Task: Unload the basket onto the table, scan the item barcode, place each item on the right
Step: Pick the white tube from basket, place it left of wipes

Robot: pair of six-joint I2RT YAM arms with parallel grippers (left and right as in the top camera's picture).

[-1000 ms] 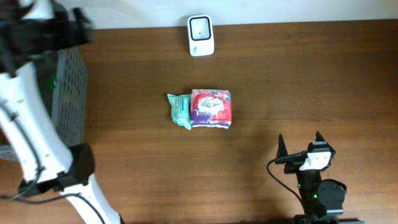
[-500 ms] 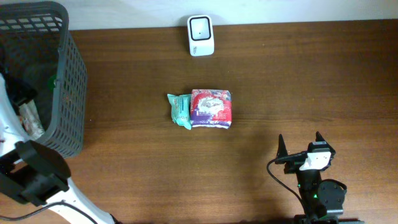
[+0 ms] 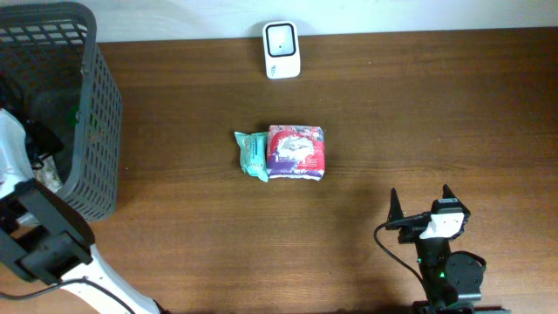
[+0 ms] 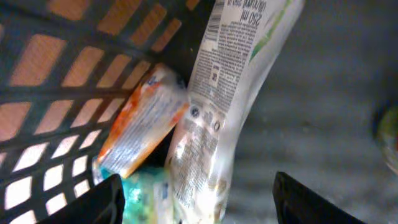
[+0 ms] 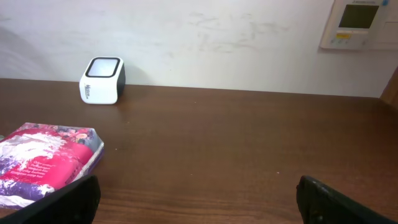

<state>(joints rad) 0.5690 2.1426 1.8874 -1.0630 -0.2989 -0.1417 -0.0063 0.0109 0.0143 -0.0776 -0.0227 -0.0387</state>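
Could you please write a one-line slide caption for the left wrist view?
Left hand, jaws open, straddles a clear labelled pouch inside the mesh basket, beside an orange packet.

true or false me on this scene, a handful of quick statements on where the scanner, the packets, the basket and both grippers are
1. The white scanner stands at the table's far edge, beyond the two packets. True.
2. The right gripper holds the red and purple packet. False: it is open and empty, well apart from the packet.
3. The teal packet lies against the red and purple packet's side. True.
4. The basket is empty. False: the left wrist view shows a clear bottle and an orange packet inside.
5. The left gripper is down inside the basket, jaws apart on either side of the bottle. True.
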